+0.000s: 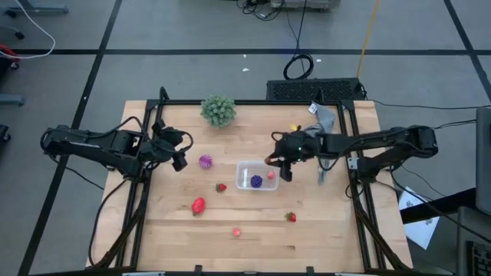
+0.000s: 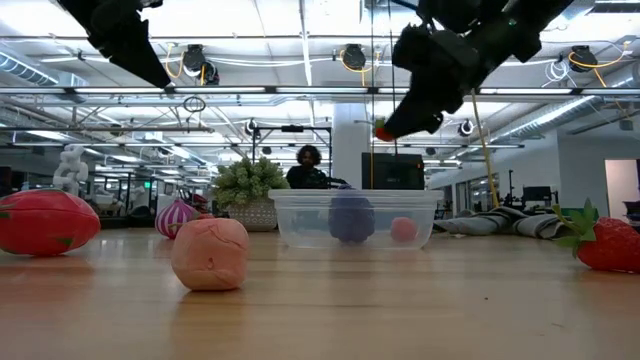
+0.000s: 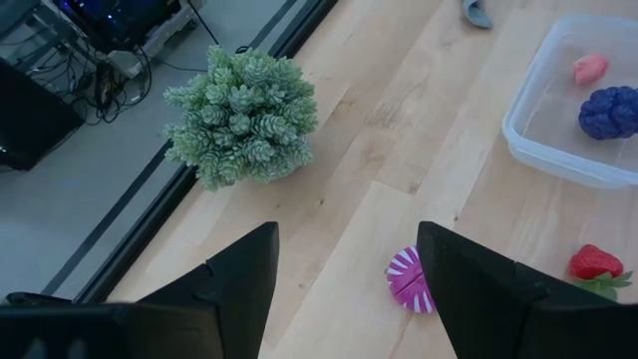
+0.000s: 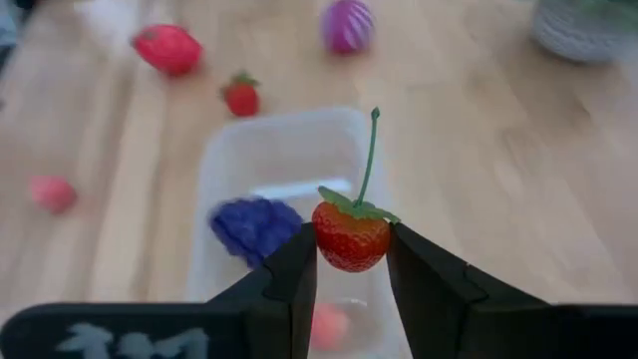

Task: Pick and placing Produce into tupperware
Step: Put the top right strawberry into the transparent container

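At table left, your left gripper [image 1: 181, 153] hovered with jaws spread and empty, above the spiky ball [image 1: 205, 161]. At centre, the tupperware [image 1: 247, 168] held a grape cluster [image 1: 256, 181] and pink piece [image 1: 271, 175]. Beside its right edge, your right gripper [image 4: 351, 261] clamped a strawberry [image 4: 351, 236]. Release off-centre risked it striking the rim and rolling off.

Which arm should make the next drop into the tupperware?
The right. Its gripper is already shut on a stemmed strawberry and hangs over the tupperware. The left gripper is open and empty, off to the side near the magenta ball.
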Robot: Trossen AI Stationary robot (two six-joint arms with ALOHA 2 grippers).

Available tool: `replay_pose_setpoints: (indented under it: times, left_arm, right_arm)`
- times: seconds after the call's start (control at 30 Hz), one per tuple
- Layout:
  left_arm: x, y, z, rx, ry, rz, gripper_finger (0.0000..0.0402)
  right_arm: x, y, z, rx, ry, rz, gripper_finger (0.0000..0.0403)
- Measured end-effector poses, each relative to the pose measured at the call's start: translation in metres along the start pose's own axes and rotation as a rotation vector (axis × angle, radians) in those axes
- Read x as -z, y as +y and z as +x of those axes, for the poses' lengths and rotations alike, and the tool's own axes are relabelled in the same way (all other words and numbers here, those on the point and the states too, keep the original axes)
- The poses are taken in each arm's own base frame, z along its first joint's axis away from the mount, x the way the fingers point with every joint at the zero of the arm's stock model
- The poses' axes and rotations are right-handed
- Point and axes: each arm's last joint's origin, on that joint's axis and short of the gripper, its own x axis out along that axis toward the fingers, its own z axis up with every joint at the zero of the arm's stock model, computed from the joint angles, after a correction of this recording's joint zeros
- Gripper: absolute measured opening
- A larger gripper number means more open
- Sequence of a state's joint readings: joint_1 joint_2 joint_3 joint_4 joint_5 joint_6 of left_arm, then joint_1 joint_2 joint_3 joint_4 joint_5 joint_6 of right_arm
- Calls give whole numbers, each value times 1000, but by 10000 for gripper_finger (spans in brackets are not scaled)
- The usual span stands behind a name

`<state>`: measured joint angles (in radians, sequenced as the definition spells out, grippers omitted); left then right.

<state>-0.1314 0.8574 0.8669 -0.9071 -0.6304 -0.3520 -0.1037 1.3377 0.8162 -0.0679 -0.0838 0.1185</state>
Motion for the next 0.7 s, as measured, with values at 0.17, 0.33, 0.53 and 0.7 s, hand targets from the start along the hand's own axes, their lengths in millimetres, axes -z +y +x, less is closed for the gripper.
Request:
replay_pose_setpoints:
  times: [0.17,0.33,0.53,0.7]
  left_arm:
    - [-1,-1,1,0,2,2,244]
    - [-1,-2,2,-3,8,7,243]
    - [-1,-2,3,0,9,6,243]
    - [-1,-2,2,5,10,8,243]
  right_arm:
    - [2,12,27,-43,-40,-24,107]
    - [14,13,49,-48,13,-28,107]
    - [16,9,54,-36,23,-21,107]
    - [21,8,54,-29,75,10,107]
